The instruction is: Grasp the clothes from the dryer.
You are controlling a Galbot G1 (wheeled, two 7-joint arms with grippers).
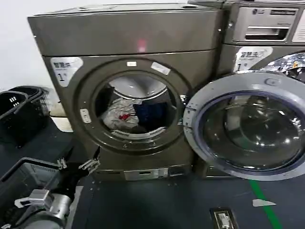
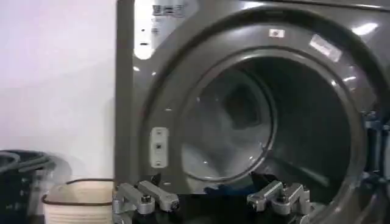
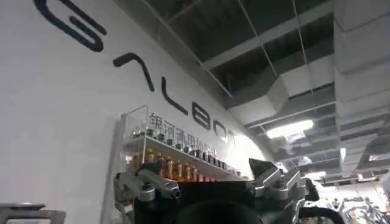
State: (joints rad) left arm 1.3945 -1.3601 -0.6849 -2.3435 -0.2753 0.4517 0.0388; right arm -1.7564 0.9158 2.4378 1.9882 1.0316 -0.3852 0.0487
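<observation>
Dark flooring fronts the dryer [image 1: 128, 90]. At lower left the left gripper [image 1: 78, 164] hangs with fingers apart, empty, short of the doorway. Mid-frame, inside the drum, lie the clothes [image 1: 131, 115], probably soft and light; pinch a raised fold.

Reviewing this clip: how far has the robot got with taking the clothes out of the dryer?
Done: the dryer door stands swung open, so the drum is reachable. In hand: the left gripper is open and empty, below and left of the dryer opening, facing it. Left: the clothes, a white piece and a dark blue one, lie inside the drum, ungrasped. The right gripper is open, pointing up toward the ceiling.
</observation>
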